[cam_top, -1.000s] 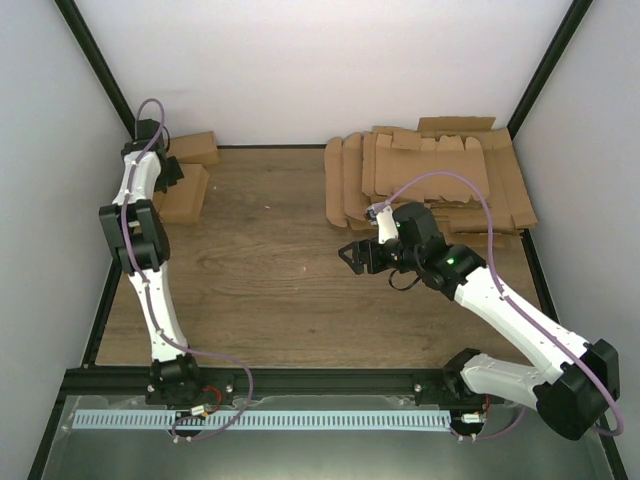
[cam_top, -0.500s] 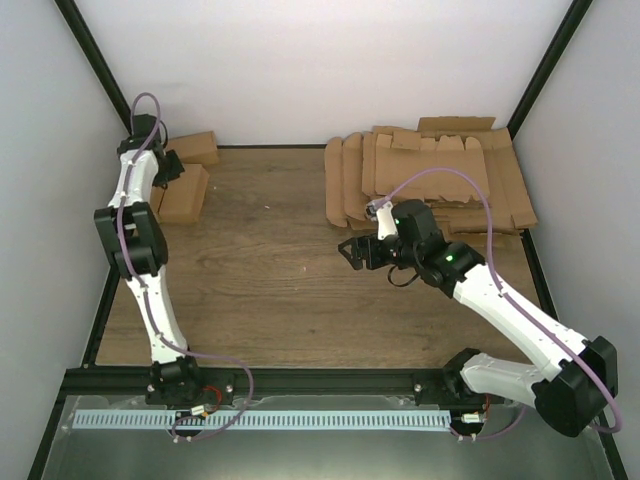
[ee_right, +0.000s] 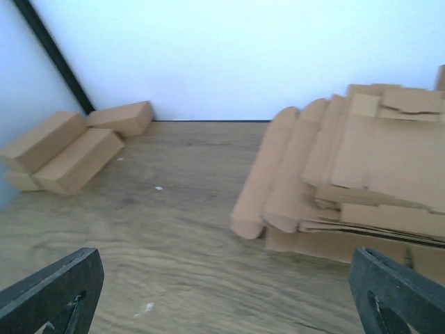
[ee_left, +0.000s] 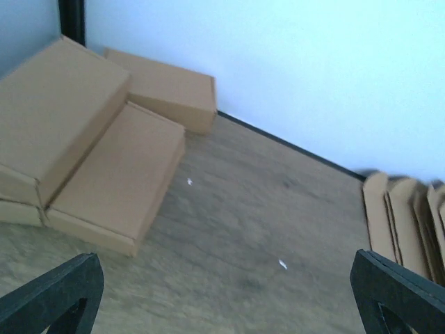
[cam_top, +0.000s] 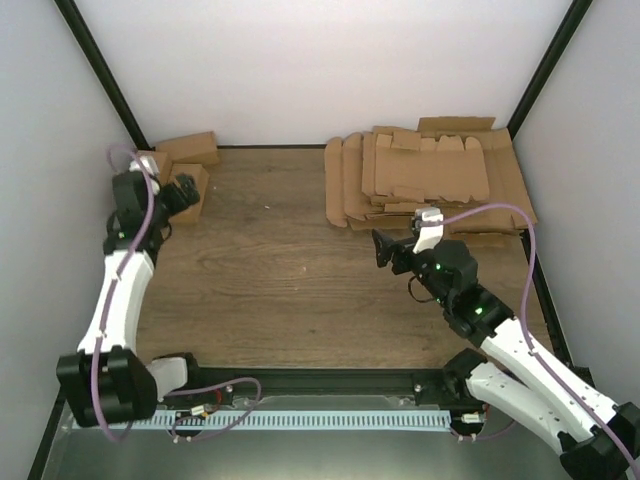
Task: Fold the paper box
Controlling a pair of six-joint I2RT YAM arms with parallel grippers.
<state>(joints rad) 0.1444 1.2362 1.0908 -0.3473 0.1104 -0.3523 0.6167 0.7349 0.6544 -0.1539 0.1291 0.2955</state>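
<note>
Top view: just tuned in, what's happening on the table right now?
Nothing is being held. The left gripper is open near the folded cartons in the far-left corner. The right gripper is open too, pointed toward the stack of flat blanks at the far right. No blank lies out for folding.

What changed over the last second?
Both arms moved: left gripper rose by the folded cartons, right gripper shifted right, toward the stack of flat blanks. Both open, holding nothing. Cartons and stack unmoved.
</note>
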